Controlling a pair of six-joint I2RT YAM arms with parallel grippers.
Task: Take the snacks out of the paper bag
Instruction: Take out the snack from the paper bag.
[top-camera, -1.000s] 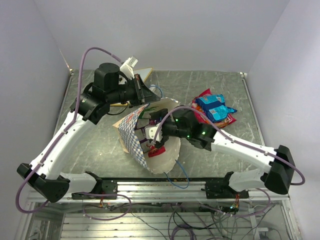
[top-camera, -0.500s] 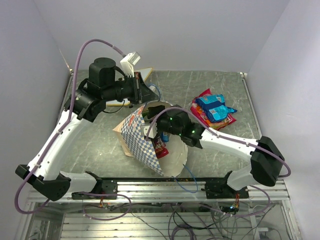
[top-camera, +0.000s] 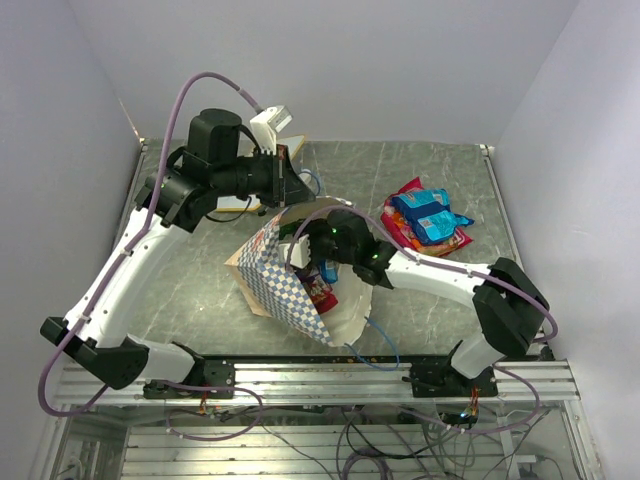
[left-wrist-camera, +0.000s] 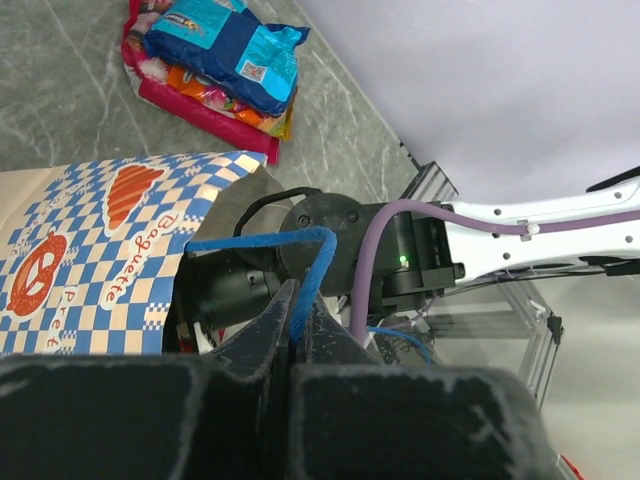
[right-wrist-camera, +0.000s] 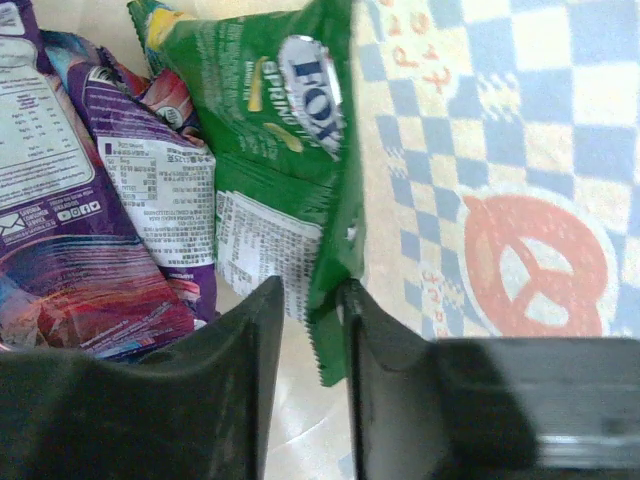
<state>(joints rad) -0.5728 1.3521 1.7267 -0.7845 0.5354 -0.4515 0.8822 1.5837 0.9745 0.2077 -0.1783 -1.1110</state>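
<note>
Grey marbled table (top-camera: 420, 170) between pale walls; the cream paper bag (top-camera: 285, 285) with its blue-checkered band stands at the centre, mouth tilted up toward 1 o'clock.

At 11 o'clock of that mouth the left gripper (left-wrist-camera: 297, 300) is pinched tight on the blue string handle (left-wrist-camera: 260, 240), holding the bag up and open. It would do well to hold steady there: if the string slips, the mouth will likely sag onto the other arm.

Reaching in from 3 o'clock, the right gripper (right-wrist-camera: 305, 310) is deep inside the bag. Its fingers stand a narrow gap apart with the lower edge of the green packet (right-wrist-camera: 270, 110) between them. Whether they bite yet, I cannot tell. A firm squeeze on that sealed edge and a lift straight along the opening looks best, since glossy film slides easily.

In the bag, purple packets (right-wrist-camera: 90, 230) lie at 5 o'clock of the green one, touching it; the checkered wall is at 8 o'clock.

Out on the table at 2 o'clock, well apart from the bag, a blue packet (top-camera: 420, 212) lies on top of a red bag (top-camera: 405, 190).
</note>
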